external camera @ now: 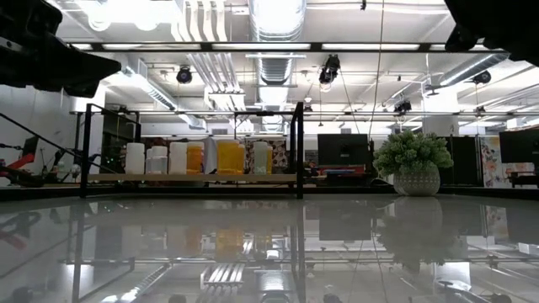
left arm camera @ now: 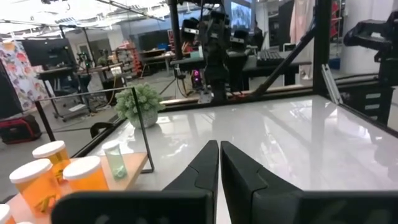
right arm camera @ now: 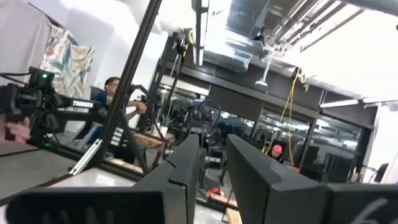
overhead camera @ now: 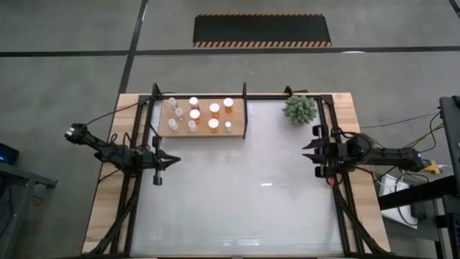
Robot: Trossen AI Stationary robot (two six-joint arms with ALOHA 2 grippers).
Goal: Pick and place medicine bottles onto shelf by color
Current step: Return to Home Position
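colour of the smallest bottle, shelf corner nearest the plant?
The smallest bottle is translucent pale green with a pale cap; the left wrist view shows it best.

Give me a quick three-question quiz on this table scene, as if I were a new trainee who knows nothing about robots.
1. Where does the plant stand relative to the shelf? A) on it B) beside it, on the tabletop C) under it
2. True or false: each hand is holding a bottle.
3. Fill in: the medicine bottles all stand on the ____.
Key: 1 B. 2 False: the left hand and right hand are empty, away from the shelf. 3 shelf.
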